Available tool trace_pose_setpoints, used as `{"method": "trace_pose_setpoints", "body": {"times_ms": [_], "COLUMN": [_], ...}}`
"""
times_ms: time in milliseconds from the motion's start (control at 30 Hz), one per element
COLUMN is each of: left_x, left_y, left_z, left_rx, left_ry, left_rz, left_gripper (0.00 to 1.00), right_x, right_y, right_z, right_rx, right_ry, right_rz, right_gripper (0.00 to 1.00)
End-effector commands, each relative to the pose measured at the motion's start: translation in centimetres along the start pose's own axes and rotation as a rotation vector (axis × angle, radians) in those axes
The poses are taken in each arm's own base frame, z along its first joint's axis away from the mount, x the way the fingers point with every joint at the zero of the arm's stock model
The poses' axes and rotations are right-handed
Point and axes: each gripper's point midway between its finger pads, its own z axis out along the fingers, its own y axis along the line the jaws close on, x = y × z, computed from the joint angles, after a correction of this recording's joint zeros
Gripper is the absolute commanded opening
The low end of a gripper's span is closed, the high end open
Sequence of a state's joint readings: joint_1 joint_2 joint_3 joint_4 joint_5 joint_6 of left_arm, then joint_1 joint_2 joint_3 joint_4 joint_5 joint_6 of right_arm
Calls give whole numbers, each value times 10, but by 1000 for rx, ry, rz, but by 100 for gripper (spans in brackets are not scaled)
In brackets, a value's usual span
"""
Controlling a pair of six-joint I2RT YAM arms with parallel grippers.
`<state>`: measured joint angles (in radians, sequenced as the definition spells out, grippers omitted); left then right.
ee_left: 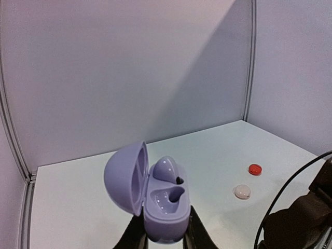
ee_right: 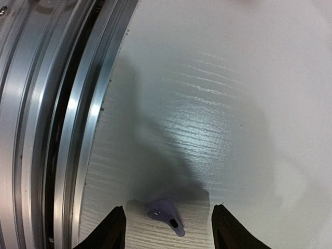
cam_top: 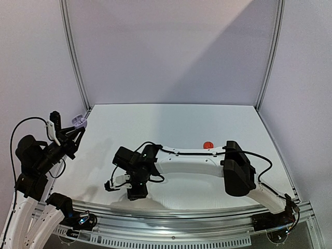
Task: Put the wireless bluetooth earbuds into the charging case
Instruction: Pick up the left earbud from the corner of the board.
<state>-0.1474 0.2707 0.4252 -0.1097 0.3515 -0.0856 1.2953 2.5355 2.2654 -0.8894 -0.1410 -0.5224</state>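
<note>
Close to the rail (ee_right: pixel 62 104), my right gripper (ee_right: pixel 168 231) is spread wide over the table (ee_right: pixel 249 104). A lilac earbud (ee_right: pixel 165 215) lies between its fingers. My left gripper (ee_left: pixel 163 234) pinches the open lilac case (ee_left: pixel 155 197), held up high. Farther off sit a white case (ee_left: pixel 241 192) and a red case (ee_left: pixel 254 169).

The top camera is looking down from behind both arms. The left wrist one is facing forward past its lilac case (ee_left: pixel 161 194), sharing the red case (ee_left: pixel 254 169) beyond. The right wrist one is looking closely down at the table (ee_right: pixel 223 104).
</note>
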Motion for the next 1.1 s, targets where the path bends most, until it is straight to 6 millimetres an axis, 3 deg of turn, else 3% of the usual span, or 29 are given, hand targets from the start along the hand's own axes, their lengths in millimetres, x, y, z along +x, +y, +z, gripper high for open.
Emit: {"method": "trace_pose_setpoints", "body": {"times_ms": [0, 200, 467, 733, 833, 967, 1067], "left_x": [10, 9, 9, 8, 7, 5, 4], "left_y": [4, 5, 5, 6, 6, 5, 4], "left_z": [3, 2, 2, 1, 0, 0, 0], "left_rx": [-12, -17, -17, -24, -27, -22, -15], "left_ry": [24, 21, 20, 17, 11, 6, 6], "left_rz": [-1, 3, 3, 6, 9, 9, 14], "left_gripper": [0, 0, 0, 0, 0, 0, 0], "right_x": [0, 7, 15, -3, -15, -37, -58], "right_y": [-1, 5, 6, 1, -4, -15, -32], "right_z": [15, 26, 21, 13, 4, -23, -61], "right_rx": [-7, -35, -36, -17, 5, 47, 97], "right_ry": [-11, 8, 41, -26, -84, -199, -303], "right_rz": [15, 47, 46, 103, 158, 219, 291], "right_gripper": [56, 44, 29, 14, 12, 9, 9]}}
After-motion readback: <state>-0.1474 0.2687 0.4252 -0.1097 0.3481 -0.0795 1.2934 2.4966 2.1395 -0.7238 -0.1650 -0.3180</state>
